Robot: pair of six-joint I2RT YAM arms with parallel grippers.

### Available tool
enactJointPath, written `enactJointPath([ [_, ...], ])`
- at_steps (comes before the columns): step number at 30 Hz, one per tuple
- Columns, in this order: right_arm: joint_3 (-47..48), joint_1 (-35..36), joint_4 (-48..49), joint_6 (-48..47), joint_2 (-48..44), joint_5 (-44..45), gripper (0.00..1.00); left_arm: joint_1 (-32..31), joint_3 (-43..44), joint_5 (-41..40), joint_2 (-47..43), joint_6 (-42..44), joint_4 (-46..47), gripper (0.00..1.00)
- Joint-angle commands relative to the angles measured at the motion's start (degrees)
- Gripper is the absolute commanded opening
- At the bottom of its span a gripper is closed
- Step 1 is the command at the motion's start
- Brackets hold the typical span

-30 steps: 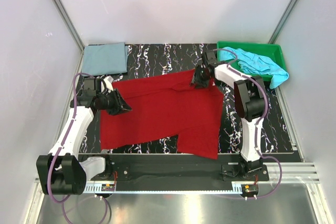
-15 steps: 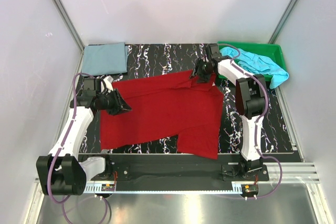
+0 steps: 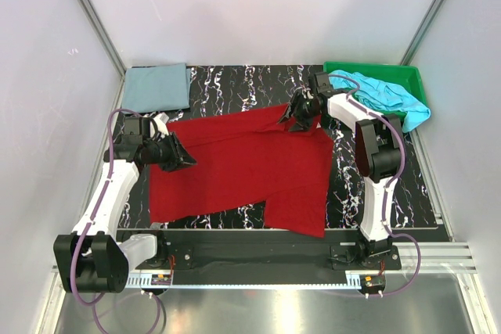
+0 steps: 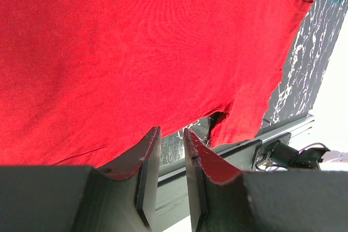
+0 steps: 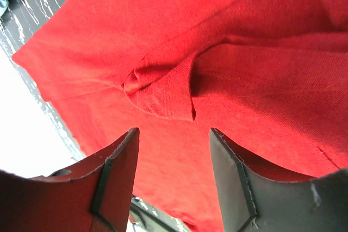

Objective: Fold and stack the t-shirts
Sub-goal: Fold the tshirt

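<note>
No text, label, brand or number can be read anywhere. The deep red cloth t-shirt is plain fabric in every view. Small parts on the metal rail nearer than the t-shirt may carry markings, but they are too small to tell.

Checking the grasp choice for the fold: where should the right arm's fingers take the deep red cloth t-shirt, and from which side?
Probably pinch the raised pucker near the far right edge of the deep red cloth t-shirt, coming from the right, slanting down. The rest lies flat on the black marbled table, leaving little else to pinch, and the open right gripper is lined up over that ridge.
</note>
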Motion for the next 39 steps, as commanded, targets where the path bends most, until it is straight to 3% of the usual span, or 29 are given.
enactJointPath([
  [1,-0.8,0.2,3.0,3.2,-1.5,-3.0,0.61,0.3,0.4,2.1,-1.3,0.2,1.6,0.28],
  [31,-3.7,0.3,7.6,5.6,2.2,-4.2,0.56,0.2,1.4,2.1,0.3,1.2,1.6,0.27],
  [39,-2.0,0.3,8.9,6.5,3.4,-5.2,0.42,0.2,1.7,2.1,0.7,1.3,1.6,0.27],
])
